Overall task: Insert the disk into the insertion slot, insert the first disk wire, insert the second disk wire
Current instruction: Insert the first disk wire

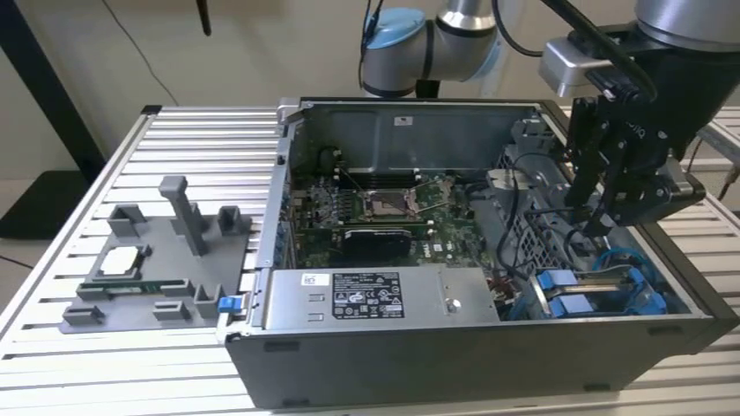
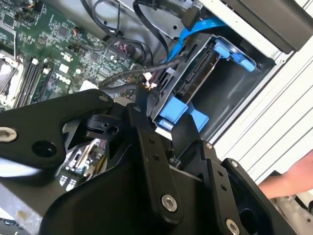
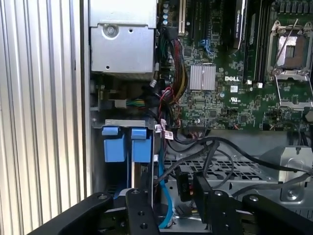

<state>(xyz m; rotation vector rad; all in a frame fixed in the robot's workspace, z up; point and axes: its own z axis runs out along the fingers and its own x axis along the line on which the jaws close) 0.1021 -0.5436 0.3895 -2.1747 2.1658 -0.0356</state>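
- The disk [image 3: 113, 147] sits inside the insertion slot [image 3: 122, 122], in the corner of the computer case next to the power-supply box [image 1: 370, 299]. That part of the job looks done.
- Its blue tabs face out, likely so it can be grabbed.
- The gripper [image 3: 168, 188] hangs just over the drive cage, close to the disk. Its fingers are apart and hold nothing (a gap shows in both wrist views).
- A black wire plug [image 3: 183, 187] lies right beside one finger, so I think the gripper is there for the wires.
- I cannot tell if any wire is plugged into the disk.
- A person's hand [image 2: 293, 178] is outside the case, out of the way.
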